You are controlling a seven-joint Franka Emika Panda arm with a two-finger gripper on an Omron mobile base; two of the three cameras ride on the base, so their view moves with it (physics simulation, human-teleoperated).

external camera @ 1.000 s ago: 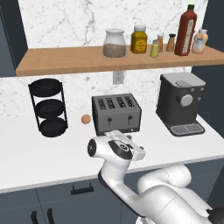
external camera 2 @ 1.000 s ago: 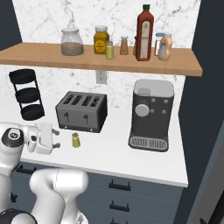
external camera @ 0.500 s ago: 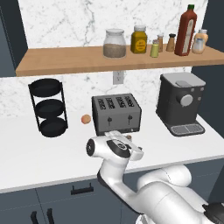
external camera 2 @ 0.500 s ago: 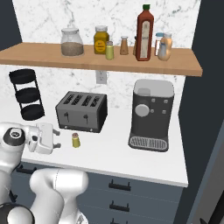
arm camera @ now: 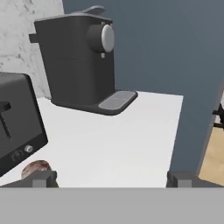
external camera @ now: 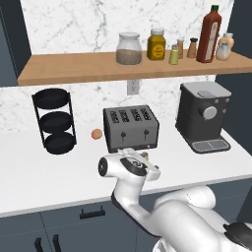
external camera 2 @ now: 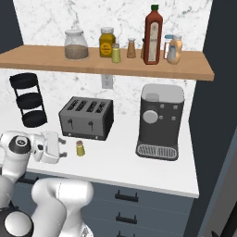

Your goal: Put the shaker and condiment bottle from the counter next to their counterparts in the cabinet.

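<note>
- Black rack (external camera 2: 28, 102) far left at the back of the bench (external camera 2: 118, 163), well apart from the work; no concern there.
- Toaster (external camera 2: 86, 117) just behind the working spot; little room rearward, so best to come in from the front.
- Claw (external camera 2: 59, 148) low over the bench with jaws wide apart and nothing held.
- Shaker (external camera 2: 80, 148) upright on the bench, just beside the claw and in front of the toaster; in the hand view, by the left fingertip rather than between the two.
- Step in hand, by the look of it: reaching for the shaker. Next move: line up around it, then close.
- Condiment bottle (external camera 2: 153, 34) standing on the cabinet (external camera 2: 41, 58) among the counterparts (external camera 2: 115, 53); that half apparently done.
- Free shelf gap left of the yellow-green counterpart looks tight between jars.
- Coffee machine (external camera 2: 159, 121) to the right, with open bench between it and the shaker.
- Shelf front edge overhead: lift outward first, then up.
</note>
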